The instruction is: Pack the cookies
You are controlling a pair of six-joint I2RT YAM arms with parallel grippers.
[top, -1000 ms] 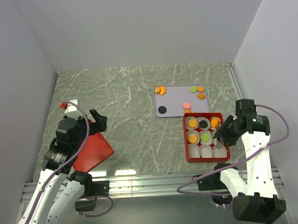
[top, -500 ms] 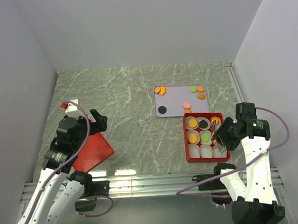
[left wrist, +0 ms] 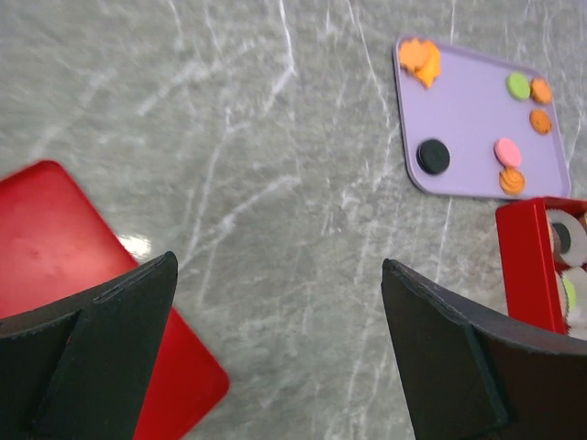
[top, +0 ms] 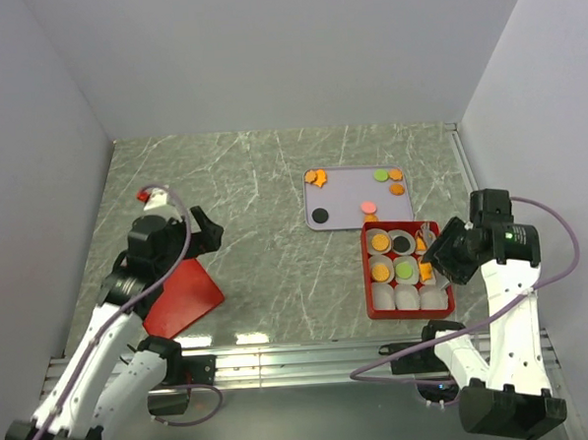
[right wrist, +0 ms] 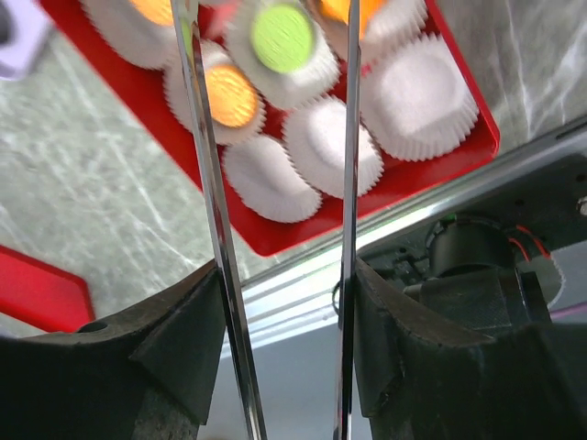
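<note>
Loose cookies lie on the purple tray [top: 352, 199]: an orange irregular cluster [top: 315, 177], a green disc [top: 380, 175], three orange discs [top: 397, 182], a black disc [top: 320, 216] and a pink disc [top: 368, 207]. The red box [top: 368, 275] holds white paper cups. Orange [top: 380, 241], black [top: 402, 243], orange [top: 381, 272] and green [top: 405, 269] cookies sit in cups. The front row of cups [right wrist: 332, 145] is empty. My right gripper [top: 427, 257] holds long metal tongs, part open, over the box's right side. My left gripper [top: 204, 235] is open and empty above the table.
The red square lid [top: 185, 295] lies flat at the front left, just beside my left gripper; it also shows in the left wrist view [left wrist: 55, 238]. The table's metal front rail [top: 301, 353] runs close in front of the red box. Grey walls enclose the table.
My left arm has moved slightly right. My right gripper has opened wider and risen slightly over the box.
</note>
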